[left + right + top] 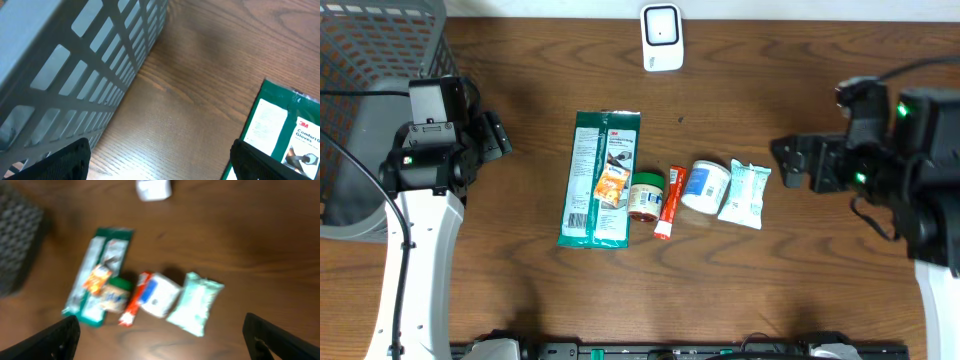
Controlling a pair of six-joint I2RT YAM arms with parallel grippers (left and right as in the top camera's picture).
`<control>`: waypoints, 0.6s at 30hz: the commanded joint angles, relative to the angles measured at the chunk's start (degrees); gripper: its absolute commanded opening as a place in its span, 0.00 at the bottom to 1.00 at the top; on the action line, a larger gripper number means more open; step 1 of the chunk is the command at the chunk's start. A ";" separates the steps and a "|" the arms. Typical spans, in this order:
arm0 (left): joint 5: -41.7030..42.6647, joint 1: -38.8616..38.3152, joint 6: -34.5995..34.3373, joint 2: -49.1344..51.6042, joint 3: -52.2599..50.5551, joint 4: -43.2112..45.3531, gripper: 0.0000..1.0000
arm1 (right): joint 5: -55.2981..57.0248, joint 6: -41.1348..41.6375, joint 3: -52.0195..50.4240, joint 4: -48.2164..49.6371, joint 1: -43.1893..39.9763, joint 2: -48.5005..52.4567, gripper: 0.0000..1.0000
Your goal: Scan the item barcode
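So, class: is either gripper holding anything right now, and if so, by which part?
Nothing is held: the left gripper and the right gripper are both open and empty.

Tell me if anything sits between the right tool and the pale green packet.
Nothing visible does. The right tool stands open, and only bare table lies between it and the pale green packet, the nearest item in the row.

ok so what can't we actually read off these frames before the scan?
- Barcodes: none legible. Overhead, print too small; right wrist, whole view blurred.
- glove pack: left wrist, cut off by the right and bottom edges.
- scanner: right wrist, blurred, clipped by the top edge.
- basket interior: overhead, cut by the left edge, partly covered by the left arm; left wrist shows only its outer wall.
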 commanded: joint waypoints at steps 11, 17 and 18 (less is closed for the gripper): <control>-0.28 0.04 -0.79 0.31 0.90 0.20 0.87 | 1.33 14.49 0.44 -1.99 13.25 9.75 0.64; -0.31 0.04 -0.79 0.31 0.90 0.20 0.87 | 6.95 19.52 0.42 -1.46 22.69 14.01 0.99; -0.31 0.04 -0.79 0.31 0.90 0.20 0.87 | 6.93 20.46 0.42 -1.49 24.02 15.10 0.99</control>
